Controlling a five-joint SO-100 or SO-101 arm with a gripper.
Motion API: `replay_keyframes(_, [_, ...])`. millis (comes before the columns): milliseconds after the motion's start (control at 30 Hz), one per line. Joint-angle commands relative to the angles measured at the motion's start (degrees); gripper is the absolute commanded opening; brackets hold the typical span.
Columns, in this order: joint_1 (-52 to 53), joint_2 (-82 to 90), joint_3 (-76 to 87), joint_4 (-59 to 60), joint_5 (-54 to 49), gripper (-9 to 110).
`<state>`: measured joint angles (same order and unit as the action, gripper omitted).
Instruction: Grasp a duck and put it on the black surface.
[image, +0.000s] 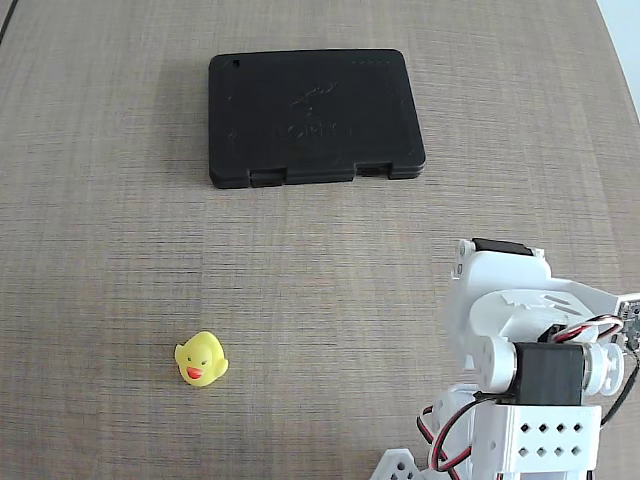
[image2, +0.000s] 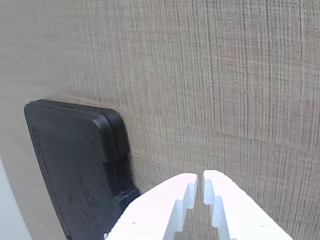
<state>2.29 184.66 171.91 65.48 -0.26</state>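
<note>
Fixed view: duck (image: 201, 359) lies left of arm (image: 525, 380).

Arm (image: 520, 350) is mostly white 3D-printed plastic, chunky rounded housings with some rough edges on the prints. Black servo blocks (image: 548, 373) sit between the white brackets, one with a round white hub on its side. Red, black and white wires (image: 437, 432) loop out near the wrist bracket, which has a grid of small holes. In the wrist view, gripper (image2: 200, 176) fingers (image2: 170, 200) are plain white with stepped, notched inner edges.
</note>
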Motion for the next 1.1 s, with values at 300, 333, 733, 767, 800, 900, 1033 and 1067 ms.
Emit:
replay_keyframes(300, [-21.53, -44.47, -36.56, 0.18, -8.96, 1])
replay_keyframes(333, [-23.20, -47.29, -38.50, 0.18, -10.02, 1])
replay_keyframes(733, [-39.55, -74.44, -48.87, 0.18, -14.15, 28])
replay_keyframes(767, [-41.40, -76.20, -49.13, 0.18, -14.15, 28])
replay_keyframes(800, [-43.33, -77.70, -49.48, 0.18, -14.15, 28])
replay_keyframes(900, [-48.69, -80.60, -50.45, 0.18, -14.15, 28])
replay_keyframes(1033, [-54.93, -83.32, -51.06, 0.18, -14.15, 26])
replay_keyframes(1067, [-56.43, -83.85, -51.15, 0.18, -14.15, 26])
